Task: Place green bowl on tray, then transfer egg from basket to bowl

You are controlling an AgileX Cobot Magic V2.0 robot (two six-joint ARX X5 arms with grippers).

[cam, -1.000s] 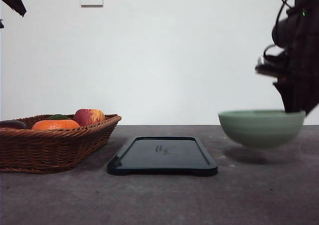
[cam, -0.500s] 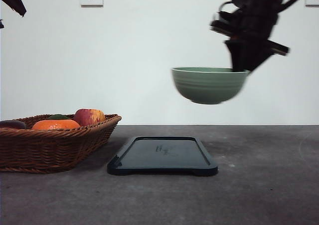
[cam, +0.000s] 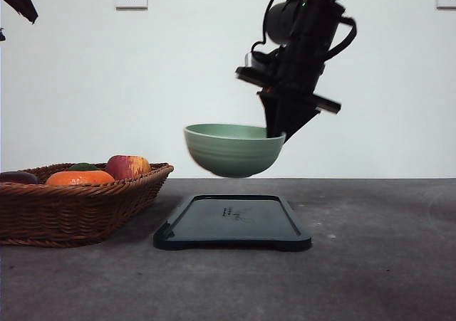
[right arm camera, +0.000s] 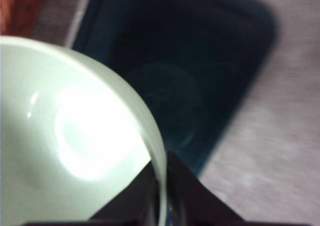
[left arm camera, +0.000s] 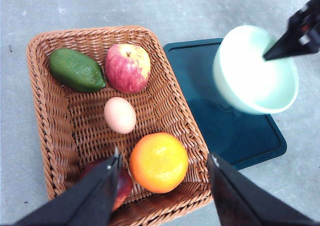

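Note:
My right gripper (cam: pixel 276 132) is shut on the far-right rim of the pale green bowl (cam: pixel 231 150) and holds it in the air above the dark tray (cam: pixel 231 225). In the right wrist view its fingers (right arm camera: pixel 150 186) pinch the bowl (right arm camera: pixel 65 136) wall, with the tray (right arm camera: pixel 200 60) below. My left gripper (left arm camera: pixel 164 160) hangs open high over the wicker basket (left arm camera: pixel 37 85), grasping nothing. The pale pinkish-brown egg (left arm camera: pixel 120 115) lies in the basket's middle. That view also catches the bowl (left arm camera: pixel 252 73) over the tray (left arm camera: pixel 240 136).
The basket (cam: pixel 71 207) at the table's left also holds an apple (left arm camera: pixel 127 68), an orange (left arm camera: pixel 159 162), a green avocado (left arm camera: pixel 76 69) and a dark red fruit (left arm camera: pixel 122 183) partly hidden by a left finger. Bare grey table lies right of the tray.
The right gripper has carried the bowl from low at the table's right, up and leftward, then slightly down, to above the tray. The basket and tray have not moved.

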